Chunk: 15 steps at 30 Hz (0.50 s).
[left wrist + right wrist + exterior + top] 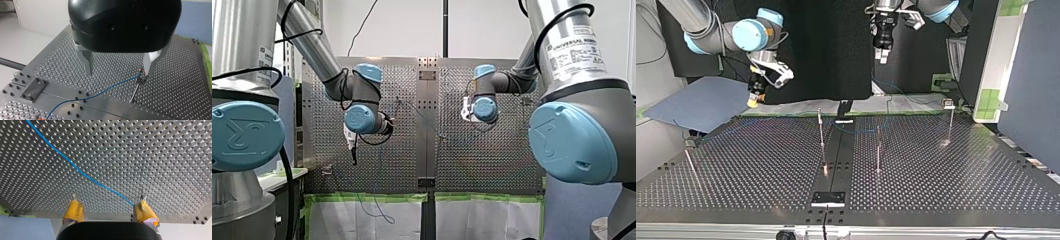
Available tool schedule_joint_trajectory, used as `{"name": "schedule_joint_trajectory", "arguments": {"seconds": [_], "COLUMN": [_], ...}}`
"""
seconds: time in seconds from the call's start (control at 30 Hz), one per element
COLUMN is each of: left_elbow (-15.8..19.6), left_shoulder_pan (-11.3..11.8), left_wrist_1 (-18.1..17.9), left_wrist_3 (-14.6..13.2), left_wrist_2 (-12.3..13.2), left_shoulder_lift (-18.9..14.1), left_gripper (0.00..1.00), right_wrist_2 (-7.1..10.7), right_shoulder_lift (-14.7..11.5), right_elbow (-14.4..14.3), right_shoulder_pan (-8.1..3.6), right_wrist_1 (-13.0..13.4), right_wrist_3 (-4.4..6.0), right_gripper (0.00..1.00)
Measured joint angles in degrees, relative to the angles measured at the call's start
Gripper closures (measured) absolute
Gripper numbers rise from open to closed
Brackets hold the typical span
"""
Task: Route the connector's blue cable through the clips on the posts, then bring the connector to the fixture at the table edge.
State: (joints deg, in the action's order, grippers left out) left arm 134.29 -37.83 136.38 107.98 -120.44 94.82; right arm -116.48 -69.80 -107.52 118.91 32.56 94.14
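Right, starting at the front view's left: the black left gripper [118, 73], with bare metal fingers [87, 62], hangs high over the perforated metal table [175, 82]. It is wide open and fully released, with nothing between the fingers and nothing touched. Below it, in the left wrist view, the thin blue cable [100, 93] snakes across the table. It climbs to a small clip [141, 75] on top of a slim metal post [135, 90], and that clip lines up near one fingertip but sits far beneath it. Off to the side, a dark rectangular plate [33, 88] is bolted flat on the table's centre strip.

Moving to the middle: the top view shows the cable strung between upright posts near the table's centre line. In the front view a loop of it spills past the table's edge, over white sheeting trimmed with green tape [372, 198]. As for the connector, I cannot pick it out anywhere.

And over to the right: the right gripper [108, 200] shows its yellow pads [74, 210], and it too is spread wide and holds nothing. In its wrist view the cable slants across the table ahead and slips out of sight behind one pad. The top view places this gripper up in the air beyond the table's far edge, well apart from every post.
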Motion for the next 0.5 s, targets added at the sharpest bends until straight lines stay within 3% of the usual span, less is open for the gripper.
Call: {"name": "schedule_joint_trajectory", "arguments": {"seconds": [0.27, 0.5], "left_elbow": [0.04, 0.03], "left_shoulder_pan": [0.02, -0.01], "left_wrist_1": [0.05, -0.13], "left_wrist_3": [-0.10, -0.51], "left_wrist_2": [0.16, 0.07], "left_shoulder_lift": [0.02, 0.04], "left_gripper": [0.00, 0.00], "right_wrist_2": [-0.54, -0.50], "right_shoulder_lift": [0.03, 0.04], "right_elbow": [-1.55, -1.59], "right_shoulder_pan": [3.57, 6.87], "right_wrist_1": [3.19, 3.00], "right_wrist_3": [0.28, 0.32], "right_gripper": [0.01, 0.01]}}
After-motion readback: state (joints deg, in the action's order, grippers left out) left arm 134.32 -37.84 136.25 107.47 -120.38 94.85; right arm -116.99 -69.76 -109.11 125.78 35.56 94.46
